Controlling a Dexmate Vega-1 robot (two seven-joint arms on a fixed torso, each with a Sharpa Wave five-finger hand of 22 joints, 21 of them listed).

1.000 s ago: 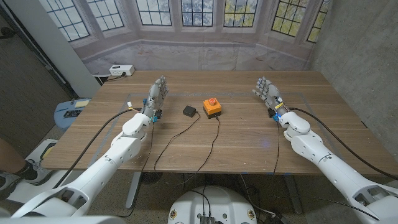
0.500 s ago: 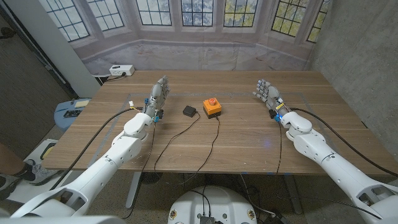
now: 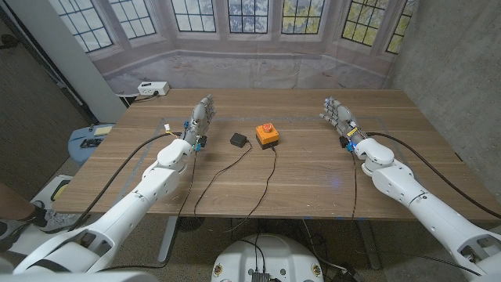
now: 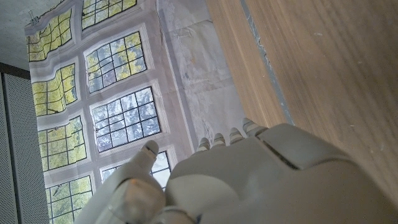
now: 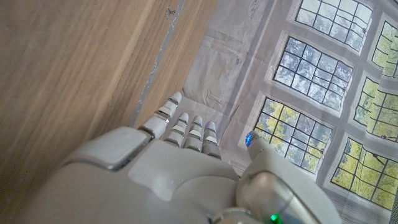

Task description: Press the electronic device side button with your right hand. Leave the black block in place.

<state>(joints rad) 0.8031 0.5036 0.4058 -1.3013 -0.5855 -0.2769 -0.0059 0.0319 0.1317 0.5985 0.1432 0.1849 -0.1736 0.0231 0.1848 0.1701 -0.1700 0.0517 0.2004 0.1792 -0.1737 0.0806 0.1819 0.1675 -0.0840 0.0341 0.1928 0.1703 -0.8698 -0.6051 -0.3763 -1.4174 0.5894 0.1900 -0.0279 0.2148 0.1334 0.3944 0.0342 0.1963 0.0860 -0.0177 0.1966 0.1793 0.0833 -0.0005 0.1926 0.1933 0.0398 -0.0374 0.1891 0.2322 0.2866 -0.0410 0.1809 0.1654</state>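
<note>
An orange box with a red button on top, the electronic device [image 3: 267,135], sits near the middle of the wooden table [image 3: 297,176]. A small black block [image 3: 238,139] lies just to its left, with thin black cables trailing toward the front edge. My right hand [image 3: 336,114] stands far to the right of the device, fingers apart and holding nothing; its back [image 5: 186,168] fills the right wrist view. My left hand [image 3: 201,116] stands left of the black block, also with fingers extended and nothing in it; the left wrist view shows its back [image 4: 249,174].
A white power strip [image 3: 153,88] sits on the table's far left corner. Cables [image 3: 211,176] run across the table from the device and block to the front edge. A blue stool with items [image 3: 88,139] stands left of the table.
Both hands have stayed about where they were. The device and the black block have not moved.
</note>
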